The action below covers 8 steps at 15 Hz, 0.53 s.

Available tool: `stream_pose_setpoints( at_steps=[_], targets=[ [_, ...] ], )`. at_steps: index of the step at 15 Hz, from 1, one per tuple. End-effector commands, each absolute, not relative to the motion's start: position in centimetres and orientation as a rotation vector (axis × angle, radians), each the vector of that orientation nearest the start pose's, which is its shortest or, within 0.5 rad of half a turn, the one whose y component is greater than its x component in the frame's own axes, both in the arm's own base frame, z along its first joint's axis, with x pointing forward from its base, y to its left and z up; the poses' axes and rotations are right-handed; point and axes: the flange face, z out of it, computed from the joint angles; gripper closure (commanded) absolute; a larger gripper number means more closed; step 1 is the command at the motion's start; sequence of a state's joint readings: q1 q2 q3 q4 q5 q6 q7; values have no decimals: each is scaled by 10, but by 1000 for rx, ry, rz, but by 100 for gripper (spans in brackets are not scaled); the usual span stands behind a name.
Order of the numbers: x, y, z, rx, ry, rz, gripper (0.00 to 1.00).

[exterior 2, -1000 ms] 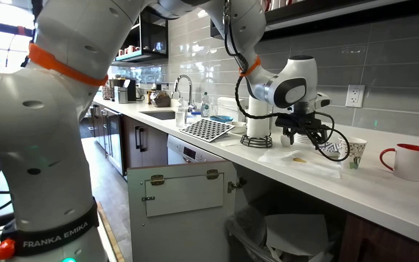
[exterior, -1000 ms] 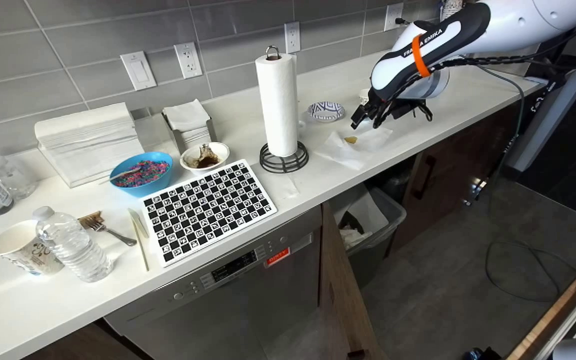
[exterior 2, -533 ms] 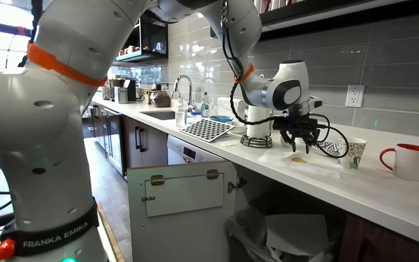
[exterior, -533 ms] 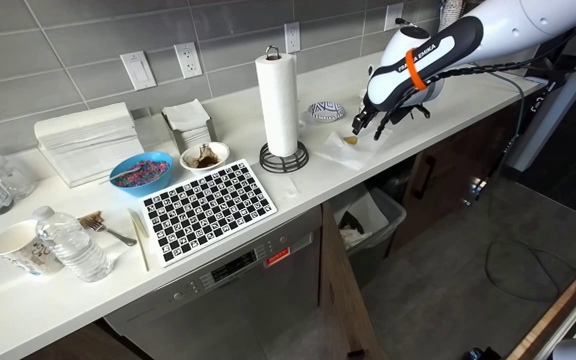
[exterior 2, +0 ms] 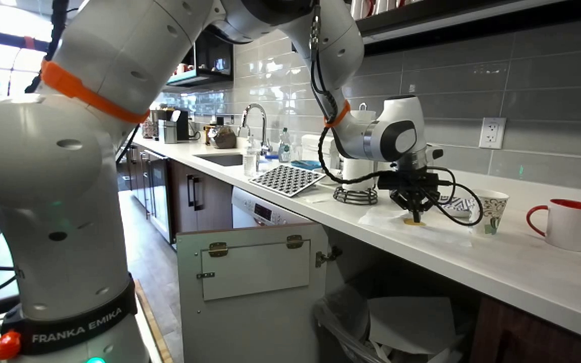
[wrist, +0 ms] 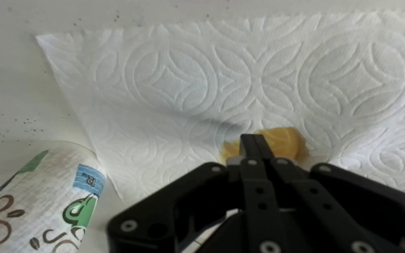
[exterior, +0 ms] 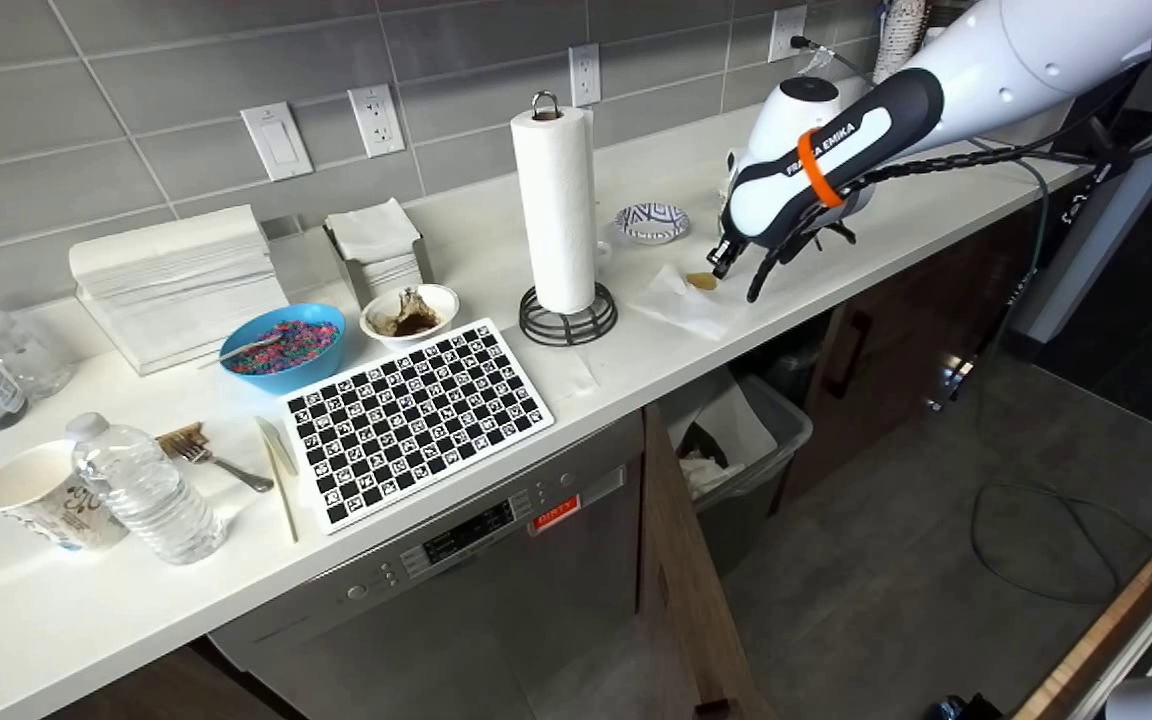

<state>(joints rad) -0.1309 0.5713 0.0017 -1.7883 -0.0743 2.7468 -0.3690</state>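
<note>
A grey tiled wall (exterior: 236,70) backs the white counter (exterior: 486,255), and the robot arm (exterior 2: 53,242) arches over that counter with its wrist end pointing down. Below, a cabinet door (exterior 2: 250,302) stands swung out from the counter's front. On top, a black-and-white checkered board (exterior: 421,420) is well apart from the arm's lower end, and a paper-towel roll (exterior: 556,210) stands upright between the two. A loose white sheet (wrist: 174,70), embossed with rings, lies creased on the counter directly beneath the arm's lower end. A patterned bowl (exterior: 652,222), white with blue lines, rests near the sheet on the wall side. Just beside one edge of the sheet stands a printed paper cup (wrist: 40,200), and in an exterior view a red-rimmed mug (exterior 2: 570,224) stands farther along, apart from the cup. The fingers (wrist: 248,146), dark and slim, are drawn together, their tips meeting low over the sheet, as the wrist view shows plainly. Smallest is the yellow-brown patch (wrist: 283,142) on the sheet, right at those tips and partly hidden by them; it shows in both exterior views too. Whether a thin bit of the paper is pinched between the tips is too small to tell.
</note>
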Motion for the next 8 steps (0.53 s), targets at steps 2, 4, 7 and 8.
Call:
stream_pose_setpoints(
  at_steps=[2,4,7,8],
  targets=[
    [695,-95,262,-3240,-476,-526,100],
    [695,-100,257,-3252,-472,-498,100],
    [699,-102,251,-3264,-475,-467,100],
    [701,-101,251,-3265,-476,-457,100]
  ],
)
